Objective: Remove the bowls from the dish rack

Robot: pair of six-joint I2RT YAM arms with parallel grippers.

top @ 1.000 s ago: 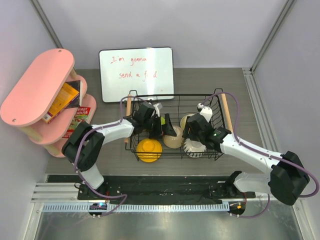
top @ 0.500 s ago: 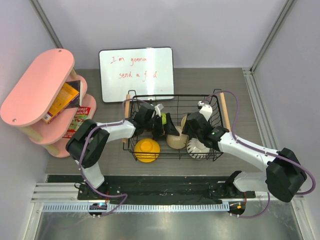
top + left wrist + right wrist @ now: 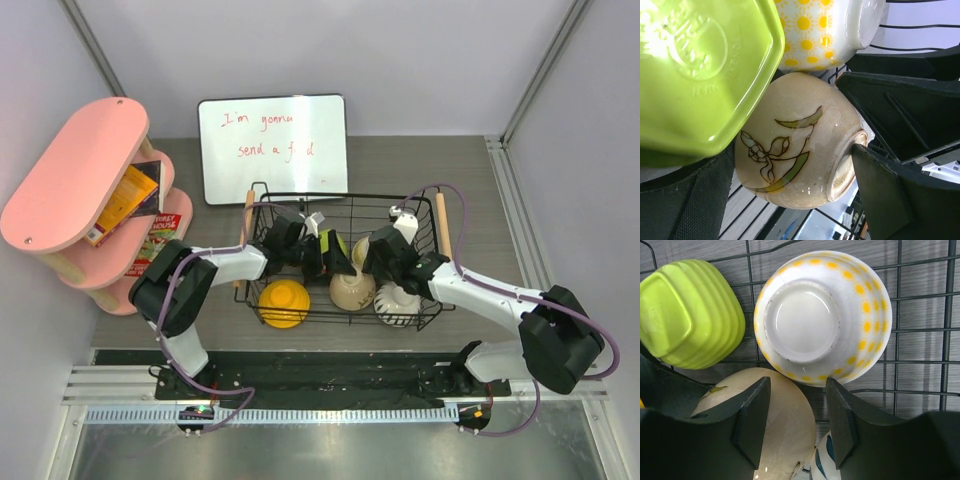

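Note:
The black wire dish rack (image 3: 430,262) stands mid-table with several bowls inside. The orange-yellow bowl (image 3: 281,302) lies at its near left, the beige bowl (image 3: 352,291) in the middle and the ribbed white bowl (image 3: 398,303) at the near right. My left gripper (image 3: 320,254) is open inside the rack. In its wrist view the fingers (image 3: 900,200) flank the leaf-painted beige bowl (image 3: 795,150), one touching its foot. The lime green bowl (image 3: 700,65) and a sun-dotted cream bowl (image 3: 825,30) lie beside it. My right gripper (image 3: 797,415) is half shut by the beige bowl (image 3: 785,435) and the sun-dotted bowl (image 3: 822,315).
A whiteboard (image 3: 272,145) leans behind the rack. The pink oval shelf (image 3: 75,170) with books stands at the far left. The rack's wooden handles (image 3: 245,235) run along its short sides. The lime green bowl (image 3: 690,315) lies upside down on the rack floor.
The rack and its bowls have slid left and nearer. My left gripper's fingers have moved in around the beige bowl. My right gripper has shifted slightly left.

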